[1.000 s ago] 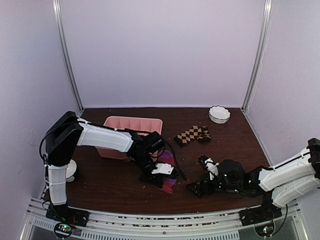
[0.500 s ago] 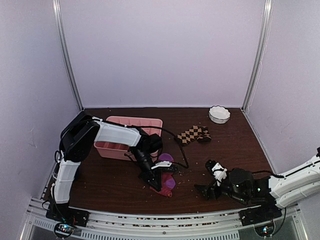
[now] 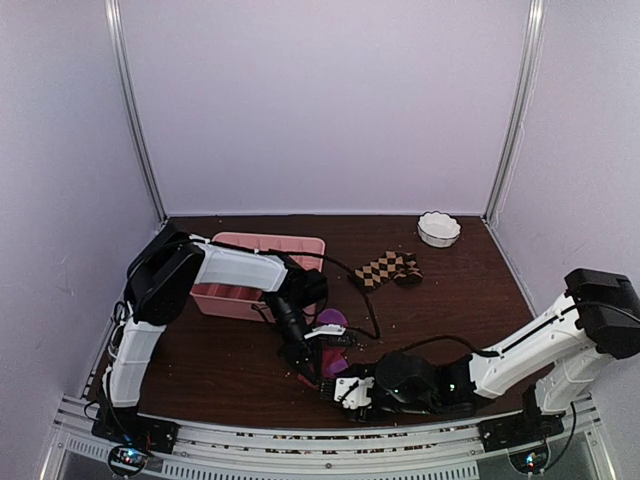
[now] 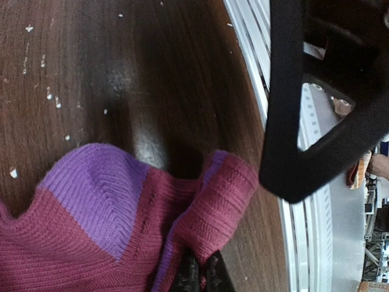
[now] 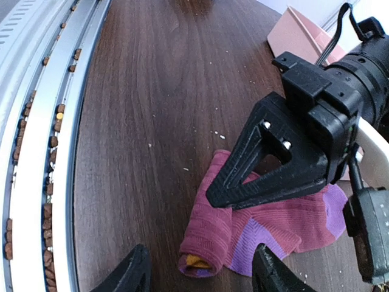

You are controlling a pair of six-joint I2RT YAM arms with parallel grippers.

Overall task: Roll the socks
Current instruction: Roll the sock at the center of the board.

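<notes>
Here left gripper (image 4: 199, 272) pinches the pink sock (image 4: 200, 201) (partly rolled).

A pink tray (image 3: 265, 238) and white bowl (image 3: 438, 238) sit on the dark wooden table (image 3: 470, 300).

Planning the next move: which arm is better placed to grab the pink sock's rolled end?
Right: the right gripper, open, faces the rolled end; the left gripper is pinching the sock.
</notes>
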